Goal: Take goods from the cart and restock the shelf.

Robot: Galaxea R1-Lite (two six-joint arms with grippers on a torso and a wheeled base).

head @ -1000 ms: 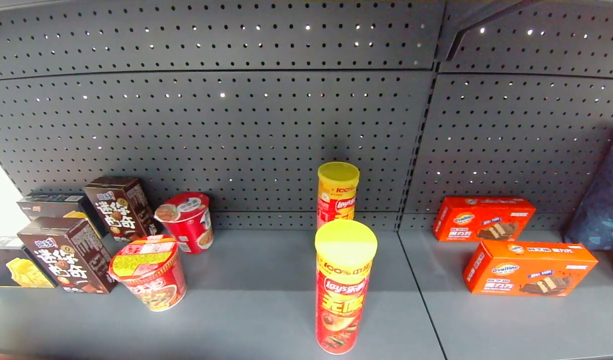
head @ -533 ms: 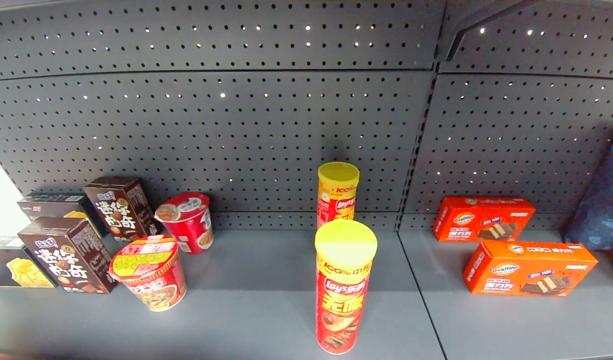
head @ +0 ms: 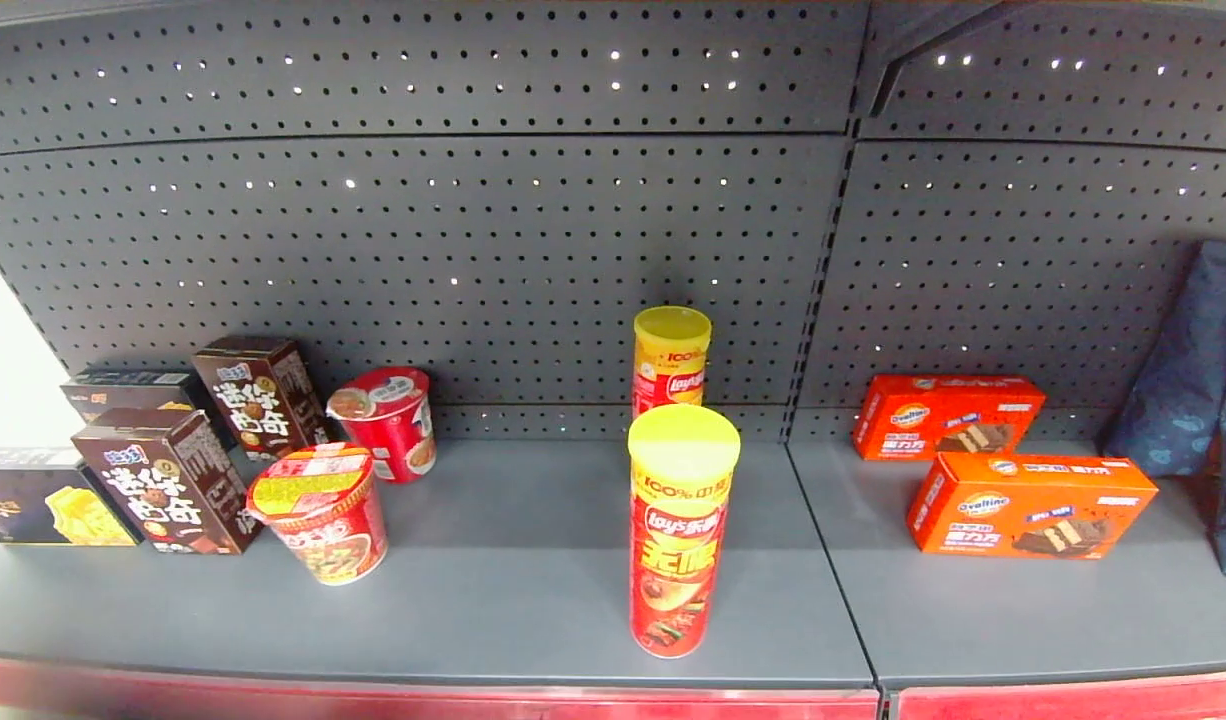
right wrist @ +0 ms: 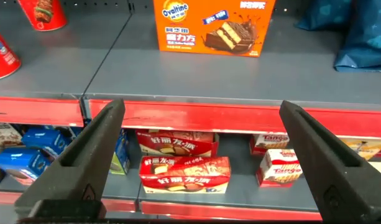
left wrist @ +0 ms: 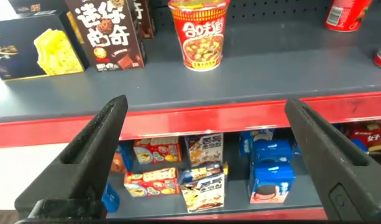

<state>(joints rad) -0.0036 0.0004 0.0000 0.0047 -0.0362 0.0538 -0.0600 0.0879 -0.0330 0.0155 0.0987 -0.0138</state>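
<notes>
The grey shelf (head: 513, 590) carries two red chips cans with yellow lids, one in front (head: 681, 530) and one behind (head: 670, 360). To their left stand two red noodle cups (head: 323, 515) and brown boxes (head: 168, 480). Two orange boxes (head: 1031, 505) lie on the right. My left gripper (left wrist: 206, 109) is open and holds nothing, level with the shelf's red front edge, before the front noodle cup (left wrist: 199, 31). My right gripper (right wrist: 202, 107) is open and holds nothing, facing the front orange box (right wrist: 212, 25).
A dark blue bag (head: 1188, 370) leans at the shelf's far right. Black boxes (head: 43, 500) sit at the far left. A perforated back panel (head: 473, 250) closes the shelf behind. A lower shelf holds blue packs (left wrist: 271, 177) and red boxes (right wrist: 184, 171).
The whole head view has shifted: everything sits higher and smaller, and the shelf's red front edge now shows. The camera moved; the goods stayed in place.
</notes>
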